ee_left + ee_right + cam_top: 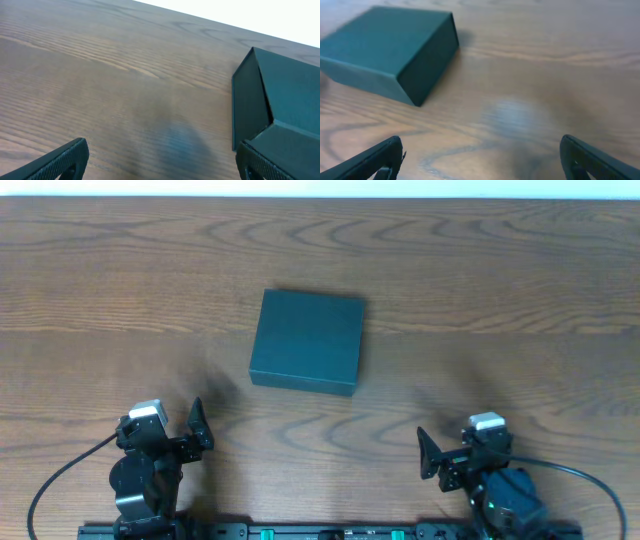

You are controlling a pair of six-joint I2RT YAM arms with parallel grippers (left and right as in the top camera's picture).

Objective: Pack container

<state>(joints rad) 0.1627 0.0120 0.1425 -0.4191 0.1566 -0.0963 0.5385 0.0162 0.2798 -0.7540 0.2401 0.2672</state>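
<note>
The container [306,341] is a dark teal-green rectangular box, lid closed, lying flat in the middle of the wooden table. It shows at the right edge of the left wrist view [280,95] and at the upper left of the right wrist view [390,50]. My left gripper [175,435] is open and empty near the front left edge, well short of the box; in its wrist view [162,157] bare table lies between its fingers. My right gripper [455,452] is open and empty near the front right edge, apart from the box, as its wrist view [482,157] also shows.
The wooden table [500,290] runs to a white back edge at the top. A black rail [320,531] with the arm bases lies along the front edge. No snack packets or other objects show.
</note>
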